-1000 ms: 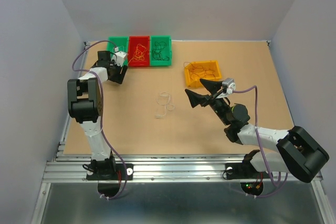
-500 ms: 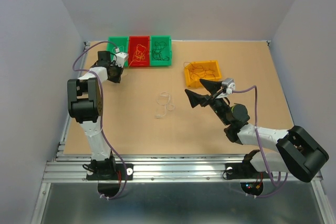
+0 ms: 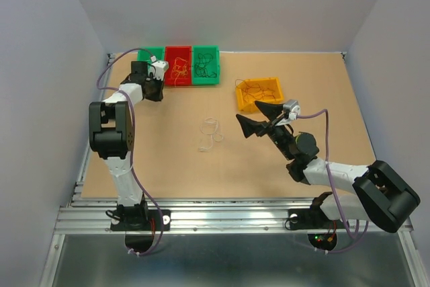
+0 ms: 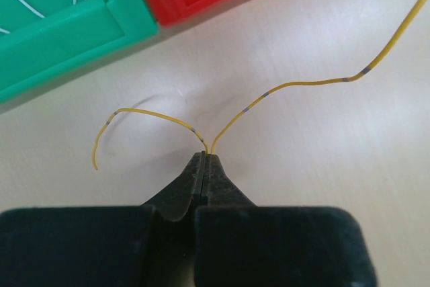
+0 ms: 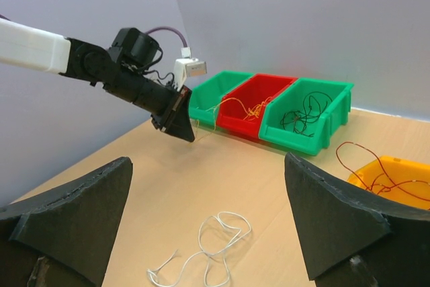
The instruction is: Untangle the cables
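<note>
The left arm stretches long toward the far left corner of the counter (image 3: 336, 132), the left claw (image 4: 205, 159) tipped down and pinched tight on a thin yellow wire (image 4: 302, 84) just in front of where a green bin (image 4: 60, 25) meets the red bin (image 3: 178, 65). The right arm bends in from the near right corner, the right claw (image 3: 259, 117) spread wide just right of the counter's middle, holding nothing, beside a yellow bin (image 3: 259, 93). A white wire (image 3: 211, 134) lies in loose loops mid-counter.
</note>
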{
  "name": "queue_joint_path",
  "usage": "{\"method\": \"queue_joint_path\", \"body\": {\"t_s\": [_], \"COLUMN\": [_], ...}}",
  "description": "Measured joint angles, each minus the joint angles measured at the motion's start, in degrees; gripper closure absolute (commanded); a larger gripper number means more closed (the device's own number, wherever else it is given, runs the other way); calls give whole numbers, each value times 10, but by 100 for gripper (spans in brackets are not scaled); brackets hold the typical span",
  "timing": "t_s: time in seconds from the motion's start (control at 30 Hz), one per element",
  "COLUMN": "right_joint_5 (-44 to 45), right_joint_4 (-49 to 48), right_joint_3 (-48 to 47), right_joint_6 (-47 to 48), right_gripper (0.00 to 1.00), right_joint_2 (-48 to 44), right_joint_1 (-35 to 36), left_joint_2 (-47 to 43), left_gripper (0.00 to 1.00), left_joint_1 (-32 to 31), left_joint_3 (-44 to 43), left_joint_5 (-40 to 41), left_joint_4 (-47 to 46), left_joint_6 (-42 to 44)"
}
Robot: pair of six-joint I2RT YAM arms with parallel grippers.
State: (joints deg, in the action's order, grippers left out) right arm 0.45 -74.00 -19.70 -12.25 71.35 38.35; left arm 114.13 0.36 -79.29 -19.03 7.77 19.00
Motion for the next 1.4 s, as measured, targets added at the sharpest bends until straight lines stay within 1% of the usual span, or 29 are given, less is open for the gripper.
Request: {"method": "queue_joint_path", "body": {"t_s": [0.17, 0.4, 0.6, 0.73, 0.87, 0.93, 1.03, 1.1, 1.13, 1.2, 1.23, 1.3, 1.33, 1.4], "right_joint_5": [-9, -18, -20, -20, -19, -19, -19, -19, -19, -19, -19, -19, -19, -19], "right_joint_4": [15, 29, 29, 29, 30, 30, 31, 33, 33, 33, 33, 33, 34, 34], "right_joint_3": [-20, -24, -24, -24, -24, -24, -24, -24, -24, -24, -24, -24, -24, -24], "right_joint_6": [0, -1, -1, -1, 0, 0, 0, 0, 0, 0, 0, 0, 0, 0], "right_gripper": [3, 3, 4, 4, 4, 4, 4, 4, 4, 4, 4, 4, 4, 3], "right_joint_2": [25, 35, 35, 35, 35, 33, 30, 25, 23, 19, 17, 15, 15, 13], "right_joint_1": [0, 0, 0, 0, 0, 0, 0, 0, 0, 0, 0, 0, 0, 0], "left_joint_2": [-6, -6, 9, 53, 123, 154, 182, 190, 190, 186, 182, 165, 156, 115], "left_gripper": [100, 100, 100, 100, 100, 100, 100, 96, 88, 79, 69, 59, 45, 35], "left_joint_1": [-21, -45, -70, -94, -120, -129, -138, -141, -141, -137, -134, -126, -122, -107], "left_joint_3": [-20, -83, -160, -226, -293, -319, -334, -333, -331, -327, -323, -309, -300, -262], "left_joint_5": [5, 28, 110, 182, 256, 285, 310, 318, 320, 320, 319, 312, 308, 291], "left_joint_4": [-11, -20, -38, -54, -57, -53, -47, -33, -30, -32, -36, -37, -37, -50], "left_joint_6": [-35, -70, -82, -76, -49, -38, -31, -29, -29, -29, -30, -32, -33, -35]}}
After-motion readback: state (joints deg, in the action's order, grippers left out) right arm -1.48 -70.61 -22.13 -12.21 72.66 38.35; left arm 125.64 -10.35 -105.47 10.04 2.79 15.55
